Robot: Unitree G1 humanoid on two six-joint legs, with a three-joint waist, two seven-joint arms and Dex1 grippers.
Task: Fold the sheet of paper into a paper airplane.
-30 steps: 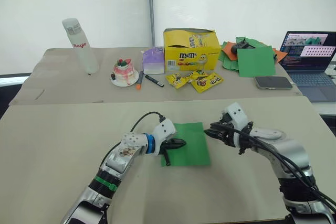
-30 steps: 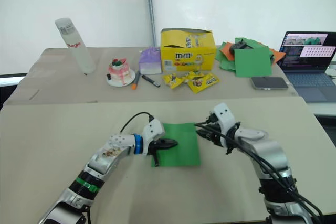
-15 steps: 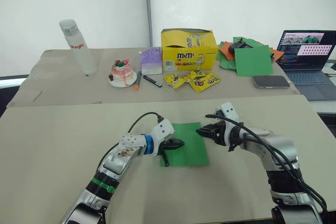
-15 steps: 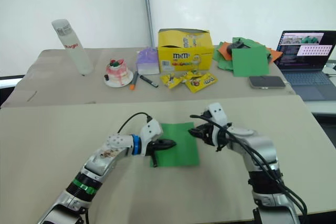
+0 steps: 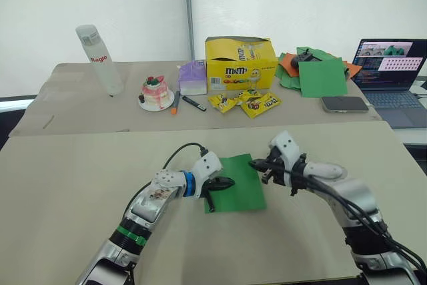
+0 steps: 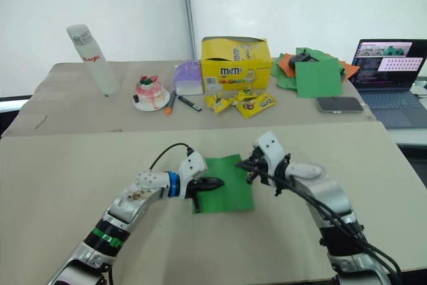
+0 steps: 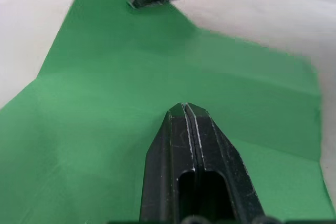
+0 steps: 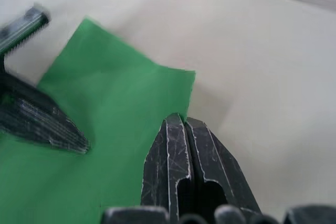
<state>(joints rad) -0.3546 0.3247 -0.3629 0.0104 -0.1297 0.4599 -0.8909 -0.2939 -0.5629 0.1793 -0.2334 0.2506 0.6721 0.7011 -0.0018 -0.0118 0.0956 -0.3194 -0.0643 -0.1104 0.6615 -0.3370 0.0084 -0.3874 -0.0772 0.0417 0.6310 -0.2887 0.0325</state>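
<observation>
Left eye view: my closed, empty left claw (image 5: 225, 182) presses the sheet of paper (image 5: 240, 191) flat; my closed right claw (image 5: 257, 163) touches its far-right corner.

Bright green sheet of paper (image 5: 235, 184) on a beige table (image 5: 80, 191).

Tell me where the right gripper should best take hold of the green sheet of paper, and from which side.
Probably at the far right corner of the sheet of paper. Most of the sheet lies flat on the table, so only an edge or a corner can be pinched. The right gripper is already at that corner, and the left gripper presses on the sheet's left part. Come in low from the right.
</observation>
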